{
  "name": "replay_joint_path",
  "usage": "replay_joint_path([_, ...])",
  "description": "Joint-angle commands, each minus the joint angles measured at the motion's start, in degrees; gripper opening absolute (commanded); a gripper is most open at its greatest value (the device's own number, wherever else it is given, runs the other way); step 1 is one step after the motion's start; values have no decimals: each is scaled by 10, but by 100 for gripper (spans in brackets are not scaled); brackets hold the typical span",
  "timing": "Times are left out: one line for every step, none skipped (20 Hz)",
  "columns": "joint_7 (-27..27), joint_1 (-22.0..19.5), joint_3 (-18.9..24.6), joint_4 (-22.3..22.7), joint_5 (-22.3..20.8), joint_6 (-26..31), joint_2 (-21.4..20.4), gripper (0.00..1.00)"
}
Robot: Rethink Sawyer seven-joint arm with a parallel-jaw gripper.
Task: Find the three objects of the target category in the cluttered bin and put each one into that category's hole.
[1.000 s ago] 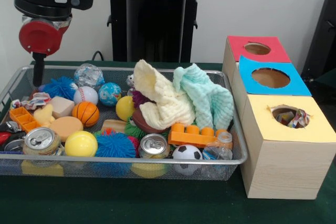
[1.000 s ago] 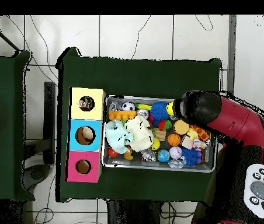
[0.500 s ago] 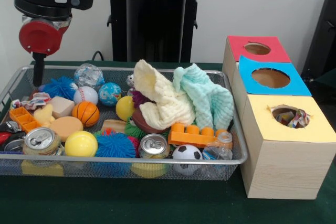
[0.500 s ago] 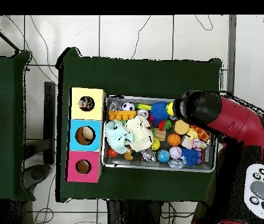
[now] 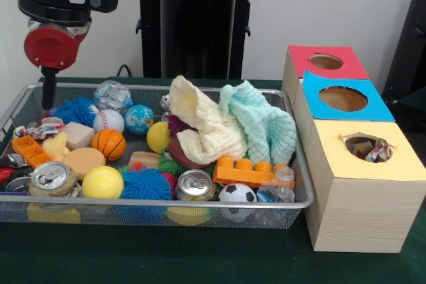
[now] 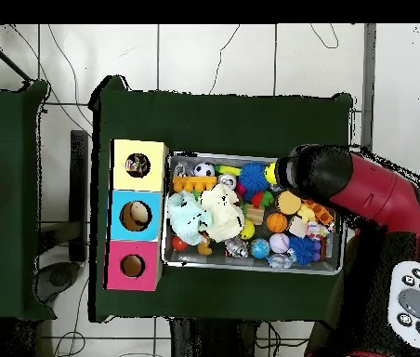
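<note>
The wire mesh bin [image 5: 166,202] is full of toys, cans and cloths; it also shows in the overhead view [image 6: 251,269]. One crumpled printed wrapper [image 5: 44,126] lies at the bin's left end, next to an orange block; in the overhead view it [image 6: 323,216] lies by the arm. My gripper [image 5: 48,100] hangs high above the bin's front left part, holding nothing that I can see. The yellow-topped box's hole [image 5: 365,145] has a wrapper [image 5: 377,151] sticking out of it. In the overhead view my arm [image 6: 353,186] hides the gripper.
Cream cloth [image 5: 203,124] and mint cloth [image 5: 263,121] are heaped in the bin's middle. Balls, spiky toys, two cans [image 5: 52,176] and an orange brick [image 5: 243,171] fill the rest. Blue-topped box [image 5: 343,99] and red-topped box [image 5: 325,62] stand behind the yellow one.
</note>
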Motion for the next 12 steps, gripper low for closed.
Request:
replay_joint_path([-44, -2, 51, 60, -29, -15, 10, 0])
replay_joint_path([-43, -2, 51, 60, -29, -14, 11, 0])
replay_joint_path([-43, -2, 51, 59, -29, -14, 11, 0])
replay_joint_path([-43, -1, 51, 59, -29, -15, 11, 0])
replay_joint_path([-43, -1, 51, 59, -29, -14, 11, 0])
replay_joint_path([-43, -1, 51, 59, -29, -14, 11, 0])
replay_joint_path([-42, -1, 50, 58, -29, -13, 11, 0])
replay_joint_path([-42, 0, 50, 58, -30, -14, 12, 0])
replay_joint_path([-42, 0, 50, 58, -30, -14, 12, 0])
replay_joint_path([-43, -1, 50, 58, -30, -14, 12, 0])
replay_joint_path([-42, 0, 49, 57, -30, -15, 12, 0])
replay_joint_path([-41, 1, 48, 57, -31, -15, 12, 0])
